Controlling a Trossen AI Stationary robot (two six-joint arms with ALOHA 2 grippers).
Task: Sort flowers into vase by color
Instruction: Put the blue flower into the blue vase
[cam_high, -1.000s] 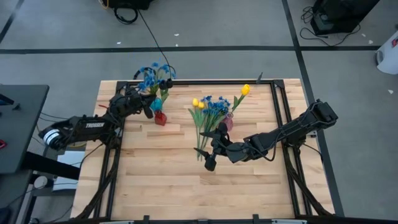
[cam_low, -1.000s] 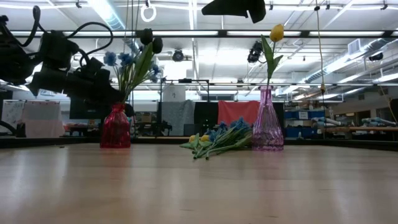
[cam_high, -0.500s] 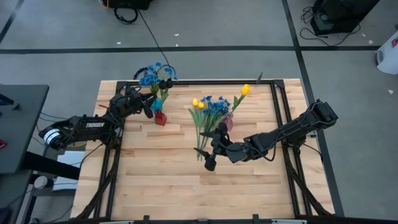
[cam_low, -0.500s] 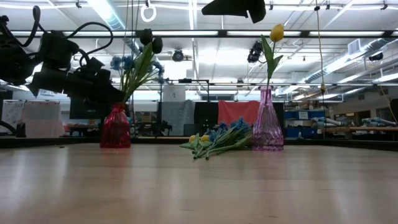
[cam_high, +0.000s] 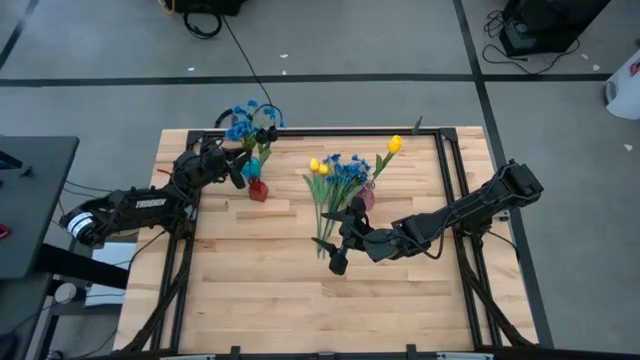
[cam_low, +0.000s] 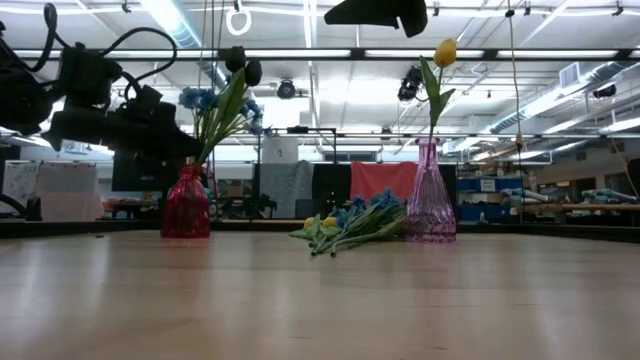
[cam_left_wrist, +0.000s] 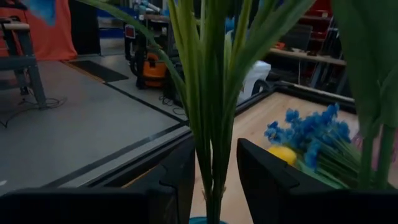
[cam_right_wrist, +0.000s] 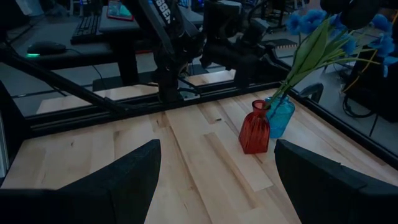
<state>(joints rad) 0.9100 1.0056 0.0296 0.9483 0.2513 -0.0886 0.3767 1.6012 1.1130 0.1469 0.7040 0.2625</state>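
Note:
A bunch of blue blossoms (cam_high: 248, 118) and dark tulips (cam_low: 240, 65) stands with its green stems in a teal vase (cam_right_wrist: 278, 115), right behind a red vase (cam_high: 258, 190). My left gripper (cam_high: 240, 168) is beside these vases, part open around the stems. A purple vase (cam_low: 430, 205) holds one yellow tulip (cam_high: 396, 144). More blue and yellow flowers (cam_high: 330, 190) lie flat on the table beside it. My right gripper (cam_high: 338, 262) is open and hovers near that pile's stem ends, touching nothing. My left gripper (cam_left_wrist: 216, 149) has the bunch's green stems (cam_left_wrist: 214, 168) loose between its two parted fingers, just above the teal vase's rim (cam_left_wrist: 211, 220). The fingers come level from the table's left and lie across the stems. The bunch stands nearly upright with its lower ends in the vase.
The black frame rail (cam_high: 300, 131) runs along the table's far edge behind the vases. Bare wood (cam_high: 280, 290) fills the near half of the table. The red vase (cam_right_wrist: 255, 130) stands close against the teal one.
My left gripper has opened slightly. The blue blossoms have swung a little to the right while the stem ends have stayed in the vase. My right arm has kept still.

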